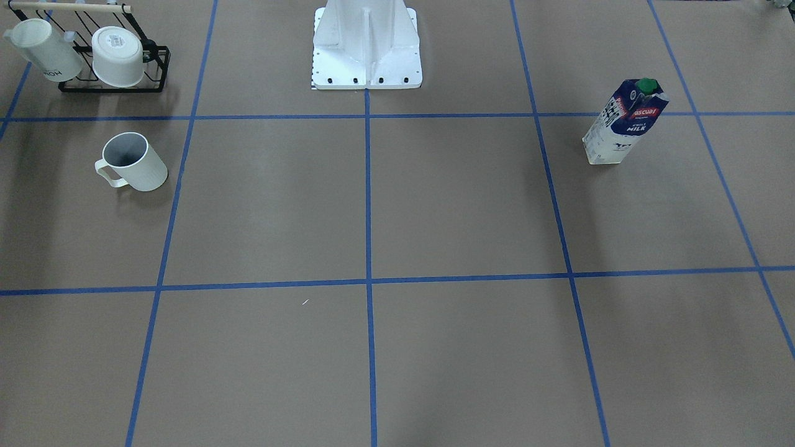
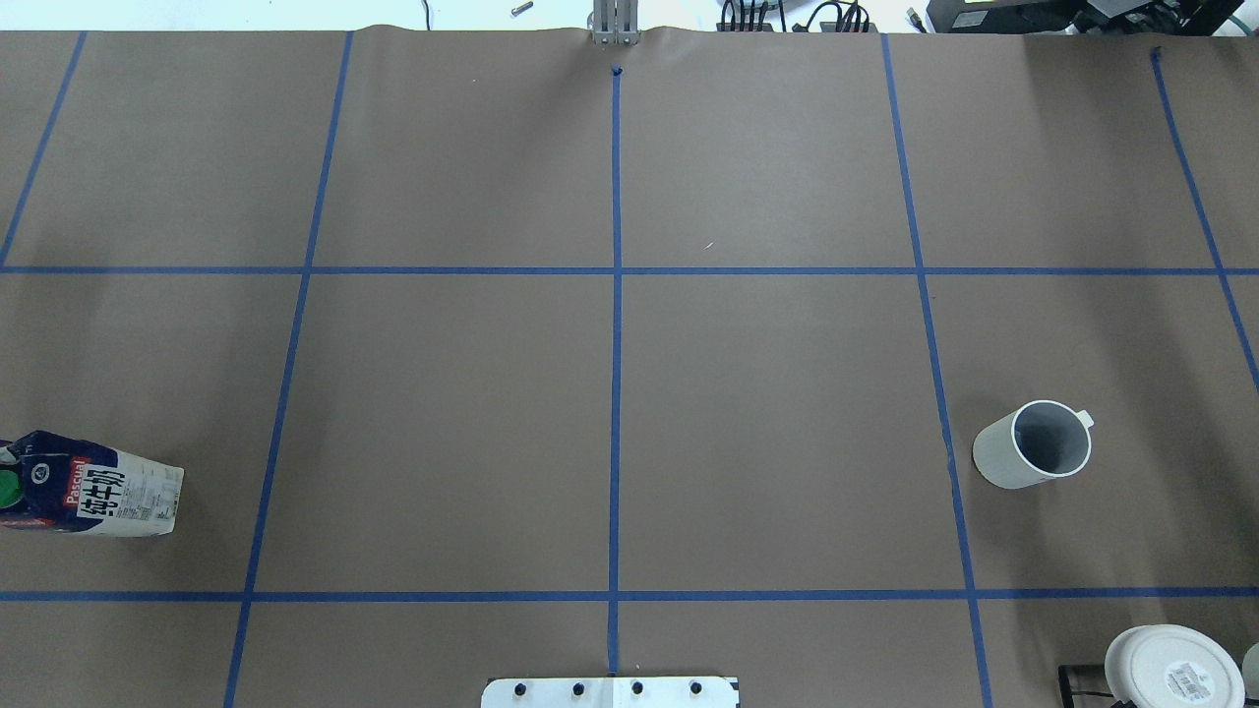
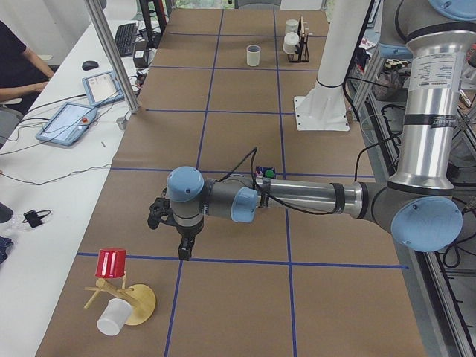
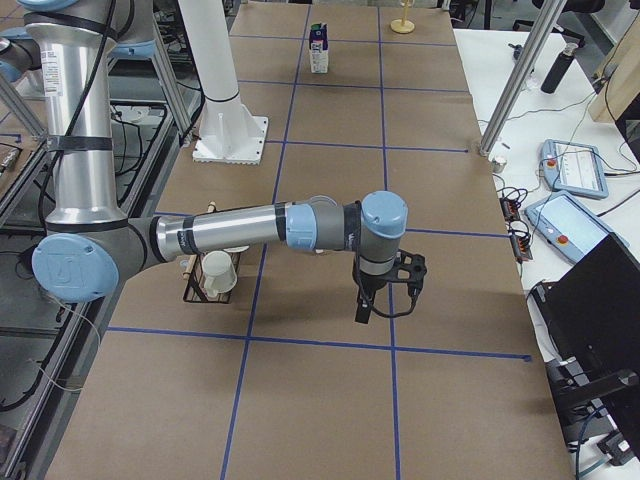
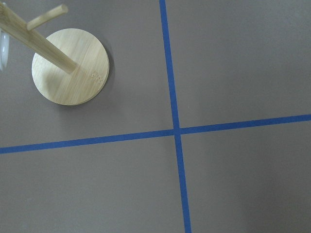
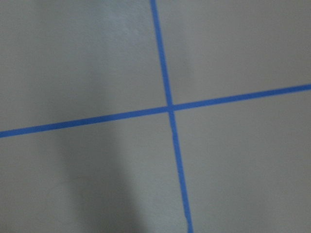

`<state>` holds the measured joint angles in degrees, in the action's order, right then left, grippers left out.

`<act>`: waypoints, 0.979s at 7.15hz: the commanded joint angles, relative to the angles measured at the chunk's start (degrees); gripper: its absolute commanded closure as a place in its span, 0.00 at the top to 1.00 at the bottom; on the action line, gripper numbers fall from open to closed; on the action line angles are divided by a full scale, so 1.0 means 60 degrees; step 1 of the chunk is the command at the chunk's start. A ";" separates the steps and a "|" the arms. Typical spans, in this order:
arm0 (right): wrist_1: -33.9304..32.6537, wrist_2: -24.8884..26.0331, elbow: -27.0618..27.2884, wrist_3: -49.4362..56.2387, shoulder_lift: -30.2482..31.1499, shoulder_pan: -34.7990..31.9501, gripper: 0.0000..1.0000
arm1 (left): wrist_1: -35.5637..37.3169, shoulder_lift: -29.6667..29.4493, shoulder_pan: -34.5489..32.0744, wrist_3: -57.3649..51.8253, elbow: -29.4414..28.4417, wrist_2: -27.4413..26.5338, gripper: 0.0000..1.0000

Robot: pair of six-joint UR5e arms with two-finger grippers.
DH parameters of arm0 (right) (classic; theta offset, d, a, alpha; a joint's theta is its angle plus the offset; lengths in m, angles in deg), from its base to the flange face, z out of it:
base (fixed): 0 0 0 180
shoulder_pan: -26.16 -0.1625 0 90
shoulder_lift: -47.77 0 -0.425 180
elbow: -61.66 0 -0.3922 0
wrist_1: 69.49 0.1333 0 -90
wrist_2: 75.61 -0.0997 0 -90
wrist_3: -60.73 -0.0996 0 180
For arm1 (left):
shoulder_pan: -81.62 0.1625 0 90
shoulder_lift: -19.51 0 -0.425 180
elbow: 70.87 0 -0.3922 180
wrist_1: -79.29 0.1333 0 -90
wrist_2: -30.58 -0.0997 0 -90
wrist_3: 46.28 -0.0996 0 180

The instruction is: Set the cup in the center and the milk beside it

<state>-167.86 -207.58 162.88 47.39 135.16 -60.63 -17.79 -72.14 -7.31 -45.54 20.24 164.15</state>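
Cup (image 1: 133, 162): plain white, upright, on robot's right side. Milk (image 1: 624, 122): upright, green cap seemingly on, far left.

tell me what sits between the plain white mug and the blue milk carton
Nothing: in the overhead view, only brown paper crossed by blue tape lines lies between the plain white mug and the navy-and-white milk carton.

A robotics lab, plainly: under the left gripper (image 3: 183, 253) runs a long table covered in brown paper (image 3: 230, 141), squared off with blue tape lines (image 1: 367, 198). Back behind that gripper stands the white bolted robot pedestal (image 3: 327, 89). Out in front of it, a white side bench (image 3: 30, 275) carries grey touch-screen control pendants with red buttons (image 3: 71, 120), a black keyboard (image 3: 126, 37) and trailing black cables (image 3: 67, 177), with a seated operator (image 3: 18, 67) alongside.
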 commanded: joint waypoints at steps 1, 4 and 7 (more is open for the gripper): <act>0.0425 -0.0545 0.0284 0.0025 -0.0633 0.1144 1.00 | -0.0166 0.0099 -0.0003 -0.0064 0.0048 0.0019 0.99; 0.3019 -0.1193 0.0808 -0.1475 -0.0254 0.2712 1.00 | -0.0621 0.0319 0.0012 -0.0049 0.0005 0.0033 0.99; 0.3313 -0.1091 0.1777 -0.2712 0.0973 0.4061 1.00 | -0.0621 0.0319 -0.0003 -0.0049 0.0034 0.0033 0.99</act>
<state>-149.23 -214.50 171.57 33.70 137.92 -39.32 -21.50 -70.24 -7.31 -45.80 20.34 164.35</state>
